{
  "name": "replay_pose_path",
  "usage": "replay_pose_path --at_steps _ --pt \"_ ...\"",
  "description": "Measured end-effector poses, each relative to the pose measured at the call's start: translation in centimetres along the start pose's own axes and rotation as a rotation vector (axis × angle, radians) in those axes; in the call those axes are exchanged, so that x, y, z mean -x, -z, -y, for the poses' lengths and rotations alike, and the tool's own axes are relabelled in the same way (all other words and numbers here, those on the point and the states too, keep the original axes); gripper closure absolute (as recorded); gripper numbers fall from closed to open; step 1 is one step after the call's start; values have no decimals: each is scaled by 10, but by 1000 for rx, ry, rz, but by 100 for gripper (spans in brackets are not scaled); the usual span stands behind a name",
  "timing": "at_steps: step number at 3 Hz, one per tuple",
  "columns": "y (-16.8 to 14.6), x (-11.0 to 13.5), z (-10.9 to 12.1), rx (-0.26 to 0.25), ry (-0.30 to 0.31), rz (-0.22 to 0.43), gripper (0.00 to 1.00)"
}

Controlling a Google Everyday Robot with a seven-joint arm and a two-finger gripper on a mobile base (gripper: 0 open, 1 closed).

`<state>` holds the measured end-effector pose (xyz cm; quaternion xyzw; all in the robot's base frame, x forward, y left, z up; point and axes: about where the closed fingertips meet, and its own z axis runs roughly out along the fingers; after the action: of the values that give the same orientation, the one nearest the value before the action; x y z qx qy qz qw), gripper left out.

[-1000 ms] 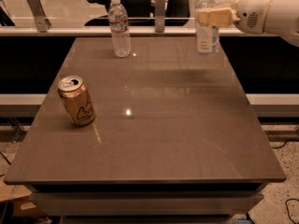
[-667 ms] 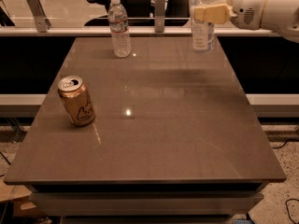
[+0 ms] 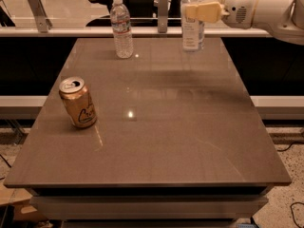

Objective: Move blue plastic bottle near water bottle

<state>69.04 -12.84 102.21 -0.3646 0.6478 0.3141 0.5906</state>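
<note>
The blue plastic bottle [image 3: 192, 25] is upright at the far right of the table, its top cut off by the frame edge. My gripper [image 3: 200, 11] reaches in from the right and is shut on the bottle's upper part, with a cream finger across its front. The bottle's base is above the table surface. The water bottle [image 3: 121, 27], ribbed with a narrow red-white band, stands upright at the far middle-left of the table, well to the left of the held bottle.
A gold soda can [image 3: 77, 102] stands upright at the table's left side. The brown table [image 3: 156, 141] ends at a rail along the far edge, with metal posts [image 3: 163, 8] behind it. My white arm [image 3: 266, 8] crosses the upper right.
My gripper has moved left with the blue plastic bottle, bringing it closer to the water bottle. The can and the water bottle have not moved.
</note>
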Motion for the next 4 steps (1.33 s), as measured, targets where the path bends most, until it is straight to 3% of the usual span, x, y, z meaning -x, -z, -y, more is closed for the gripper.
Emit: replay_pose_path --at_steps 2,4 --pt "-39 3 -21 102 -7 29 100" --pt "-70 -7 -38 174 -23 99 100"
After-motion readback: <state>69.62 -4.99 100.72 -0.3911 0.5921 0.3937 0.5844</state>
